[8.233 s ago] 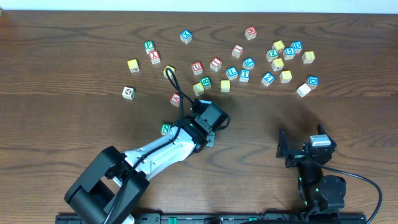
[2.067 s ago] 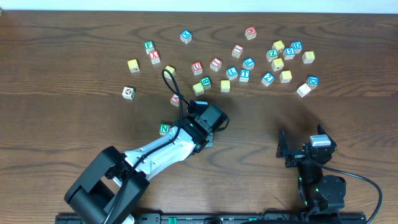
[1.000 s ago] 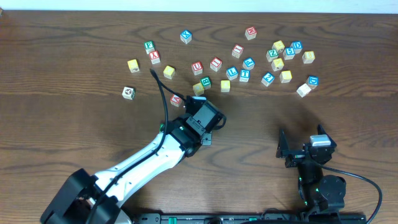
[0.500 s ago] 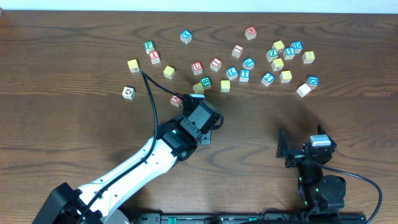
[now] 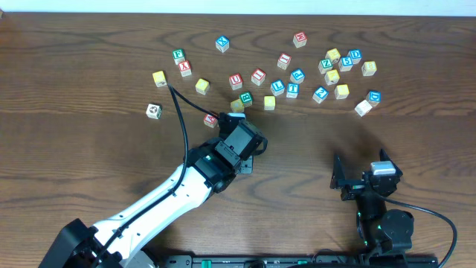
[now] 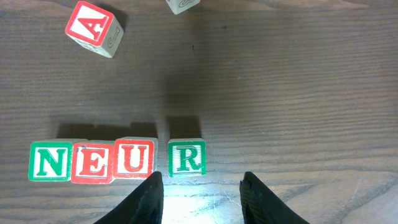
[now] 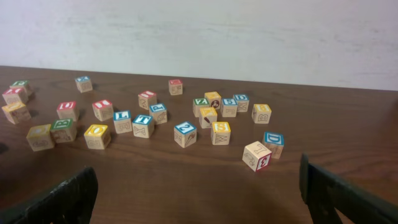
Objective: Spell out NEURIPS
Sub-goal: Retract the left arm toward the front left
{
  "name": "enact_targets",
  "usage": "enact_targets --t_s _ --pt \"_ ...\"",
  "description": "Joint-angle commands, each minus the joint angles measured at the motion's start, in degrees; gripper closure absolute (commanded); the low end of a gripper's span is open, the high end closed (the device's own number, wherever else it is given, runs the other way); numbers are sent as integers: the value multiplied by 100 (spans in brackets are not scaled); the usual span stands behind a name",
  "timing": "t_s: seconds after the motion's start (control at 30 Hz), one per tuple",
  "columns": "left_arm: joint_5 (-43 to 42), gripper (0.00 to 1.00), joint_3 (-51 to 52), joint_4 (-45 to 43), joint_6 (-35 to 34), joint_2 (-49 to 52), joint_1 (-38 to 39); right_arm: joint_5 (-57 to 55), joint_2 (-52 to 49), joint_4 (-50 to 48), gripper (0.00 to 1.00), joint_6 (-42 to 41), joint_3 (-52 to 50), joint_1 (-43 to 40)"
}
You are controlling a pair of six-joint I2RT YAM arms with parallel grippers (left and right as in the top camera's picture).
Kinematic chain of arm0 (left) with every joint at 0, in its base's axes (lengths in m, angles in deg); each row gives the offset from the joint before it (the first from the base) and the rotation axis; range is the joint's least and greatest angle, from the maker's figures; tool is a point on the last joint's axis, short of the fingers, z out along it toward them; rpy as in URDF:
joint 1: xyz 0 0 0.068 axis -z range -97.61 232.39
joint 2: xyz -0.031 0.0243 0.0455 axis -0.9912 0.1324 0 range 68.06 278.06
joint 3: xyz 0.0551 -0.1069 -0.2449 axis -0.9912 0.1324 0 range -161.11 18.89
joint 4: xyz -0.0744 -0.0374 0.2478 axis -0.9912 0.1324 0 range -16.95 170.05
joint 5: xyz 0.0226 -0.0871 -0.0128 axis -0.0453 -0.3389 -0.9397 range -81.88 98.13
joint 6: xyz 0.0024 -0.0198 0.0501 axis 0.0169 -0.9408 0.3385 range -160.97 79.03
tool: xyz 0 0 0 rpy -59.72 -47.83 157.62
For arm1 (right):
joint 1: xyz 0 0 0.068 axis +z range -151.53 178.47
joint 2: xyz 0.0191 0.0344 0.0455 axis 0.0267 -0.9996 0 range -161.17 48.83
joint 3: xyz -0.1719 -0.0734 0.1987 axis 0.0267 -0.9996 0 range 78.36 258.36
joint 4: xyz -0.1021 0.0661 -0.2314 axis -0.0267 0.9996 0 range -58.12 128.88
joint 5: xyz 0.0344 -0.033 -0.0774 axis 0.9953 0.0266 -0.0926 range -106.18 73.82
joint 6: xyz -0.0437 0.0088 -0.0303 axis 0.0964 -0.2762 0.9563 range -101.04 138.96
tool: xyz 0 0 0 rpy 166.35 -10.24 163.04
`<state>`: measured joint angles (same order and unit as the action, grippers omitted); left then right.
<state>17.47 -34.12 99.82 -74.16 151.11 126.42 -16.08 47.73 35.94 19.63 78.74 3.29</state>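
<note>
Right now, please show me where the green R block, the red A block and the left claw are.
green R block (image 6: 186, 158): left wrist view, on its lettered face.
red A block (image 6: 92, 26): left wrist view, on its lettered face.
left claw (image 6: 202, 190): left wrist view, midway between its fingertips.

Green N block (image 6: 49, 162), red E block (image 6: 92, 163), red U block (image 6: 134, 158) touching in a row, letters up, green R block (image 6: 186, 158) just right, slight gap
</note>
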Motion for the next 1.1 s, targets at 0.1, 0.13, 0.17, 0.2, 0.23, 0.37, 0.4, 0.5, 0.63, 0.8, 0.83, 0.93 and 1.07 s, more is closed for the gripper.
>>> enact_targets --t_s 0.1,0.13,0.17,0.2,0.23,0.37,0.4,0.5,0.63,0.8,0.83,0.93,1.07 --pt "11 60 -70 -92 33 -83 -7 9 -4 26 1 -42 -7 -28" --pt "13 60 -70 -111 35 -83 -7 9 -4 26 1 -42 -7 -28" --pt "33 60 -74 -111 39 -83 -9 9 -4 26 1 -42 -7 -28" --pt "46 60 -74 -114 85 -83 -9 9 -4 26 1 -42 -7 -28" --pt "57 60 -74 -116 184 -83 -26 9 -4 26 1 -42 -7 -28" --pt "50 60 -94 -48 319 -101 -254 9 -4 26 1 -42 -7 -28" --pt "50 60 -103 -9 323 -120 -326 9 -4 26 1 -42 -7 -28" --pt "-216 60 -107 22 726 -297 -625 9 -4 26 1 -42 -7 -28" --pt "-809 60 -114 68 1303 -754 -1130 9 -4 26 1 -42 -7 -28" --pt "-1266 60 -114 459 1749 -1622 -1963 9 -4 26 1 -42 -7 -28" --pt "-1329 60 -114 586 1856 -1829 -2164 9 -4 26 1 -42 -7 -28" --pt "-1346 60 -114 955 2090 -2415 -2704 9 -4 26 1 -42 -7 -28" --pt "-1342 60 -114 1292 2116 -2940 -3143 9 -4 26 1 -42 -7 -28"
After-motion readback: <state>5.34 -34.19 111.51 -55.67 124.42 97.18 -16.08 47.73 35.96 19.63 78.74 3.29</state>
